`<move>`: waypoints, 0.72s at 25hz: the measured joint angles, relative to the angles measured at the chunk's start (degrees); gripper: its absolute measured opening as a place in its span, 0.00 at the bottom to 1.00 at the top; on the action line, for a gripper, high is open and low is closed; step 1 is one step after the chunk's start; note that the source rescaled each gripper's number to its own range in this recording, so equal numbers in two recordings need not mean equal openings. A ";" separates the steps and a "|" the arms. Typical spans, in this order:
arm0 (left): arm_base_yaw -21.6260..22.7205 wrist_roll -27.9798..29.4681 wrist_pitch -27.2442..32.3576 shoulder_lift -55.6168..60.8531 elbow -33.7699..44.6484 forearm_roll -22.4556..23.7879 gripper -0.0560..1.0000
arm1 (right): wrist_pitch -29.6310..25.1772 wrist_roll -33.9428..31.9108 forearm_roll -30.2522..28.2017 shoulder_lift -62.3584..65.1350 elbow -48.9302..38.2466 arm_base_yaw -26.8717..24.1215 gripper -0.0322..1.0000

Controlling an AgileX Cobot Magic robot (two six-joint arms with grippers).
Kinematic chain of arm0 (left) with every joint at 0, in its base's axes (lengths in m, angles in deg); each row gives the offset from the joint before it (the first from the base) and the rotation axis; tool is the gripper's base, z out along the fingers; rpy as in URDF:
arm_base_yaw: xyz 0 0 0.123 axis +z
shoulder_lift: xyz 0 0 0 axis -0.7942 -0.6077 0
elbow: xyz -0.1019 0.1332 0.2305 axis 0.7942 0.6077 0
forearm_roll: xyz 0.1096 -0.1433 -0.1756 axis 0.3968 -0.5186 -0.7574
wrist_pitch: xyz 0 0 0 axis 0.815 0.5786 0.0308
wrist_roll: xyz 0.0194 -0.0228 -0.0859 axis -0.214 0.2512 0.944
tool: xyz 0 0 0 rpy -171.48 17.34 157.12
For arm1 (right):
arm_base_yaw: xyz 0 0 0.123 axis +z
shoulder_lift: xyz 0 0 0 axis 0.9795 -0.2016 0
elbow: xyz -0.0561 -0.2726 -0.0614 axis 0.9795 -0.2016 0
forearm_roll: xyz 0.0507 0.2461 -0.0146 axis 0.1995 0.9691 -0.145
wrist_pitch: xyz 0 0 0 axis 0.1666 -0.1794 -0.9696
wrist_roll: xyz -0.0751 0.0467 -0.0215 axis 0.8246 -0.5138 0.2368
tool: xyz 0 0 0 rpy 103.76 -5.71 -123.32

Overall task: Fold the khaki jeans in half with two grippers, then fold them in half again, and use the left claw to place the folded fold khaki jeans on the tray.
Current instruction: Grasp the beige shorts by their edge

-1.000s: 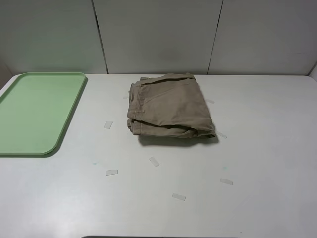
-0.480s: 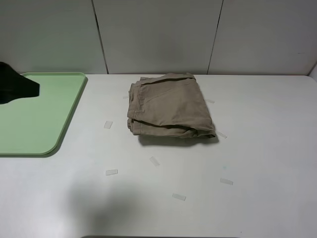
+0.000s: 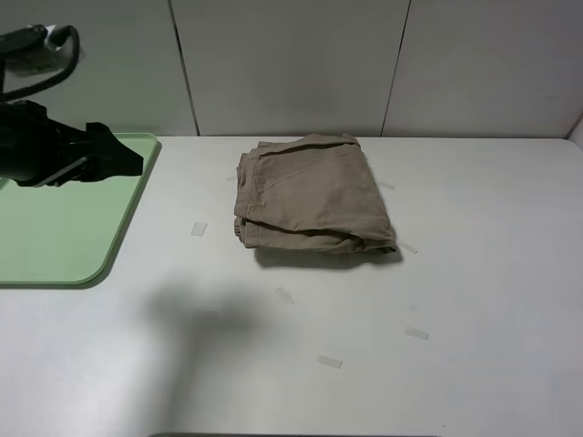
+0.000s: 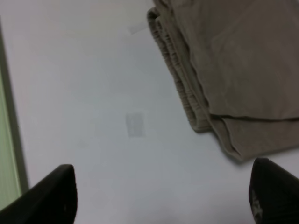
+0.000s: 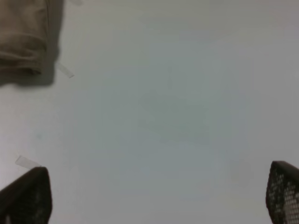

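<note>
Folded tan-khaki cotton shorts (image 3: 311,202) lie on a white tabletop (image 3: 474,273); black left claw (image 3: 126,159) hangs over pale mint-green plastic tray (image 3: 64,228).

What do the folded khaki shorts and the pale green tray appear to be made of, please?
The folded khaki shorts look like matte woven cotton: soft creases, stitched seams, a gathered waistband. The pale mint-green rectangular tray is probably moulded plastic: smooth, uniform colour, rounded corners, low raised rim.

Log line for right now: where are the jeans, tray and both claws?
khaki jeans: folded, on table, off tray | left claw: open, empty, by tray rim | right claw: open, empty, over table
</note>
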 joint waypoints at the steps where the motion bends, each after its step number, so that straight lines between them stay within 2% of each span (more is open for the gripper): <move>1: 0.00 0.00 -0.25 -1.92 -1.03 -0.15 0.87 | 0.00 0.00 0.00 0.00 0.00 0.00 1.00; 7: 0.00 -0.32 0.68 -9.02 -6.42 -3.08 0.87 | 0.00 0.00 0.00 0.00 0.00 0.00 1.00; 9: 0.00 -2.17 1.23 -11.19 -7.77 -5.34 0.87 | 0.00 0.00 0.00 0.00 0.00 0.00 1.00; 12: 0.00 -7.61 2.12 -13.87 -9.46 -11.21 0.87 | 0.00 0.00 0.00 0.00 0.00 0.00 1.00; 17: 0.00 -20.56 5.63 -21.44 -12.58 -26.04 0.87 | 0.00 0.00 0.05 0.00 0.00 0.00 1.00; 18: 0.09 -21.37 6.24 -22.71 -13.07 -27.29 0.87 | 0.00 0.00 0.05 0.00 0.00 0.00 1.00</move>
